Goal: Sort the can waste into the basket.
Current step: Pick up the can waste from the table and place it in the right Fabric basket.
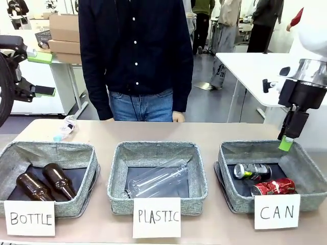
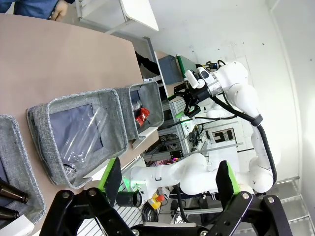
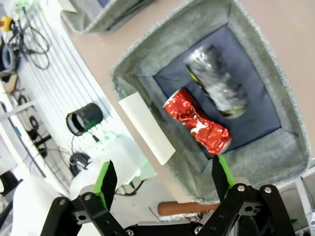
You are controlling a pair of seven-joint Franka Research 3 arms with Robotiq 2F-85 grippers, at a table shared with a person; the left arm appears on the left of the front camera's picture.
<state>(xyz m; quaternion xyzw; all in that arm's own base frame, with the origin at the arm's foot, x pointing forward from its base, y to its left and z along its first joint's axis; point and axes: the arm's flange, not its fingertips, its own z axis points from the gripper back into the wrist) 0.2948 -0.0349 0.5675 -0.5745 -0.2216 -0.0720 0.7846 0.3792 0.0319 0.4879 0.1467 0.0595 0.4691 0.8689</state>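
The red can point(image 1: 274, 187) and the black and silver can point(image 1: 252, 171) lie side by side inside the grey basket point(image 1: 307, 168) carded "CAN" at the right. My right gripper point(image 1: 286, 144) hangs open just above that basket's far right rim, holding nothing. In the right wrist view its open gripper point(image 3: 162, 179) looks down on the red can point(image 3: 197, 123), the black and silver can point(image 3: 216, 88) and the basket point(image 3: 133, 78). My left gripper point(image 1: 43, 74) is raised at the far left, open and empty. From the left wrist, its own gripper point(image 2: 169, 182) faces the row of baskets.
The "PLASTIC" basket point(image 1: 117, 178) in the middle holds a clear bottle point(image 1: 158, 178). The "BOTTLE" basket point(image 1: 10, 158) at the left holds two brown bottles point(image 1: 59, 181). Another clear bottle point(image 1: 65, 127) lies on the table at the far left. A person point(image 1: 135, 56) stands at the far edge.
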